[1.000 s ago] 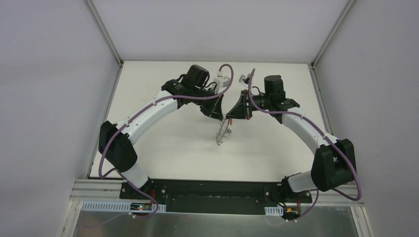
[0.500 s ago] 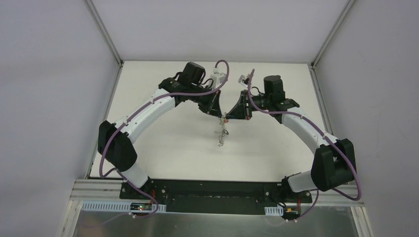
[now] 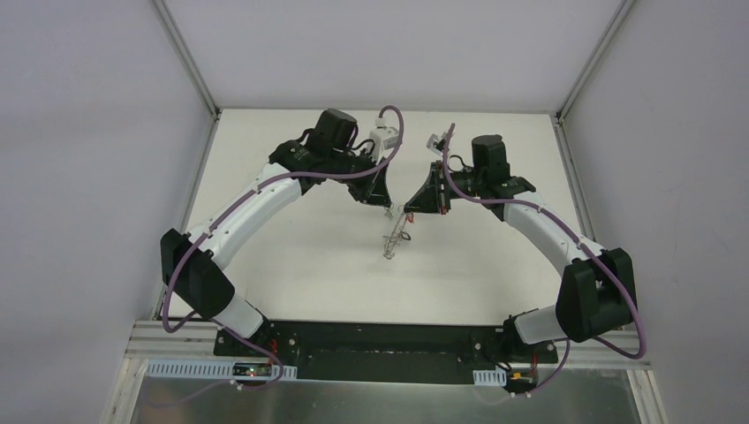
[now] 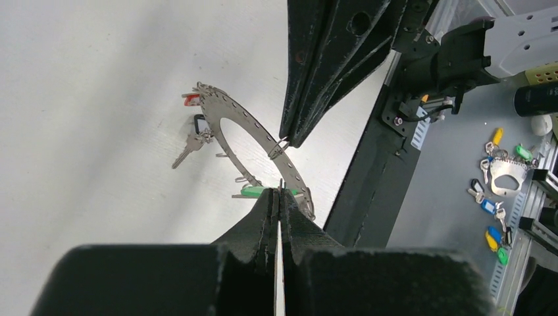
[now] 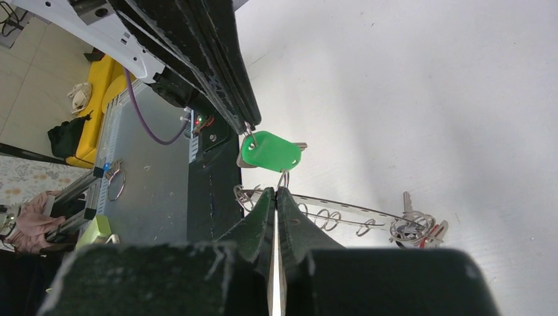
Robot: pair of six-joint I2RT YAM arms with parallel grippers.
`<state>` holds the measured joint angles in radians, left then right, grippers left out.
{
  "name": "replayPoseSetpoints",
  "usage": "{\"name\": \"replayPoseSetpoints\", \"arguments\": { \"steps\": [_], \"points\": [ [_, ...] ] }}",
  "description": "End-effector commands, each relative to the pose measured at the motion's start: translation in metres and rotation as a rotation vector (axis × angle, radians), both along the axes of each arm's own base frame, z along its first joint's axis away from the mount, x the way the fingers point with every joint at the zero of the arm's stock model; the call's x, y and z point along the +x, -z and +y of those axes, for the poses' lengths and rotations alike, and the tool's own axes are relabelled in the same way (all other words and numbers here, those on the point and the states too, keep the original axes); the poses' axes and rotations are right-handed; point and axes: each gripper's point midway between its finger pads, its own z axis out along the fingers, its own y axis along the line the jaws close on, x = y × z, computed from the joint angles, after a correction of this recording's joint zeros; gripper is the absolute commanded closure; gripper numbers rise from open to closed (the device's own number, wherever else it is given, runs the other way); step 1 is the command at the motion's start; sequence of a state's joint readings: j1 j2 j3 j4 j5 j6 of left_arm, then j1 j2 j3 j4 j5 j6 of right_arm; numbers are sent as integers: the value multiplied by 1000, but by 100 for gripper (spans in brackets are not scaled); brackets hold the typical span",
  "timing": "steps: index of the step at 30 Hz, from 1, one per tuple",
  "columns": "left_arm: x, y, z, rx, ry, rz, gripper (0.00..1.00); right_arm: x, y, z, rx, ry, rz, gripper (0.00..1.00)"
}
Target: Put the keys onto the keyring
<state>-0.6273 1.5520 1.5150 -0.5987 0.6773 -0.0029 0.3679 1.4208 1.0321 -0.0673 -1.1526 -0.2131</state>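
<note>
Pinched the green key [image 5: 270, 151] by the small wire ring through its plastic head in the left tool [image 5: 248, 125], with fingers closed tight on it. Clamped the right tool [image 5: 275, 191] shut on one wire loop [image 5: 283, 176] of the keyring [image 4: 231, 110], holding that edge up above the bench [image 4: 99, 79] with the ring tilted between the two arms. Saw a red key [image 4: 191, 99] and a dark key [image 4: 199, 123] already hanging at the ring's far, lower end; could not tell whether that end touched the bench. Judged the step as threading the green key onto the held loop, just beside it. Needed a steady right grip, a small slow approach from the left, the key's eye lined up with the loop's open end, and no pull likely to twist the ring.
</note>
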Motion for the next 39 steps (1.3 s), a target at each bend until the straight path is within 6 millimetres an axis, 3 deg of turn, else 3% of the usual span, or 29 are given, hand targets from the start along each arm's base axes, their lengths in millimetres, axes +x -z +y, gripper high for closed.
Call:
{"name": "replayPoseSetpoints", "arguments": {
  "steps": [1, 10, 39],
  "points": [
    [-10, -11, 1, -34, 36, -6, 100, -1, -13, 1, 35, -35, -37, 100],
    [-11, -5, -20, -98, 55, 147, 100, -6, -17, 1, 56, -57, -61, 100],
    [6, 6, -14, -19, 0, 88, 100, -9, -14, -2, 42, -67, -79, 100]
  ]
}}
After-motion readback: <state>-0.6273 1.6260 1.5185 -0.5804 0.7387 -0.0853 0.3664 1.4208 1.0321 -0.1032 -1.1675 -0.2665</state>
